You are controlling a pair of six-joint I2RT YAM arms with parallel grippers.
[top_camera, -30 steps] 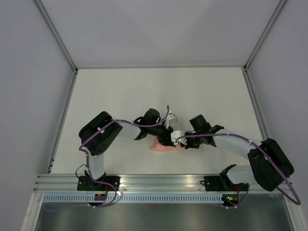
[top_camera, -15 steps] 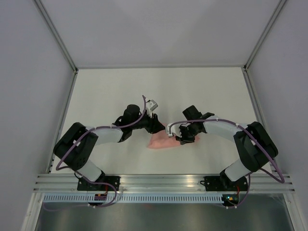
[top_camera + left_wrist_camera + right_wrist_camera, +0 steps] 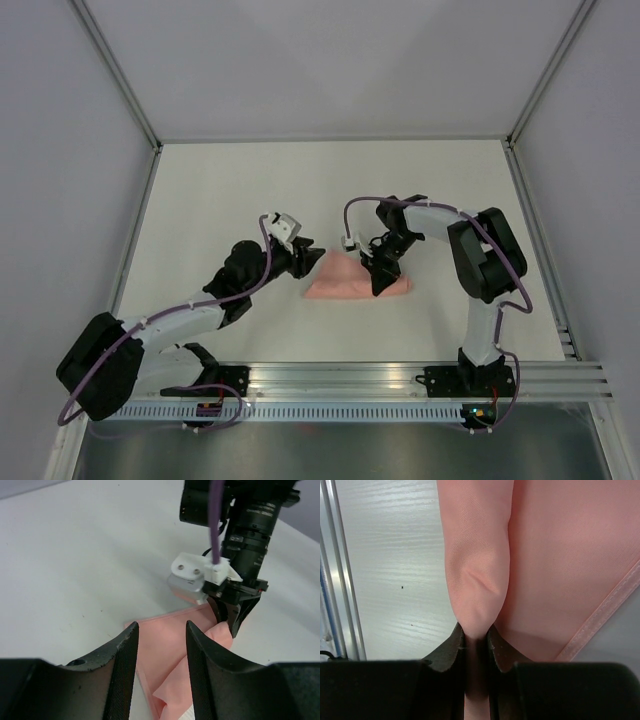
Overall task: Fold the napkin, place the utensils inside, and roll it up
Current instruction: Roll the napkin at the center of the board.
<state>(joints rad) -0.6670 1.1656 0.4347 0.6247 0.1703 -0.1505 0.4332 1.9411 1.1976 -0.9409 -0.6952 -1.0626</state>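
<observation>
- Since a second ago the two arms have parted. They were huddled wrist to wrist over the cloth; now the left arm has swung out and up and the right has drawn back, so more of the napkin shows.
- The napkin lies flat on the bench between the two sets of fingers, with one raised fold at the right fingers' tips.
- The right fingers are clamped on that fold, a ridge of pink cloth running straight out from between them.
- The left fingers stand apart with nothing between them. The napkin's edge lies ahead of and well below their tips.
- The fork is not visible in any view, so I cannot tell whether it is under the cloth.
- This looks like a fold or roll being drawn across. It would go best if the right fingers kept their pinch low and carried the ridge evenly toward the left fingers.
- The left fingers should come down on the edge in front of them, so the cloth does not slide along with the pull.
- The cloth is thin and sheeny, so a fast tug risks slipping the pinch.
</observation>
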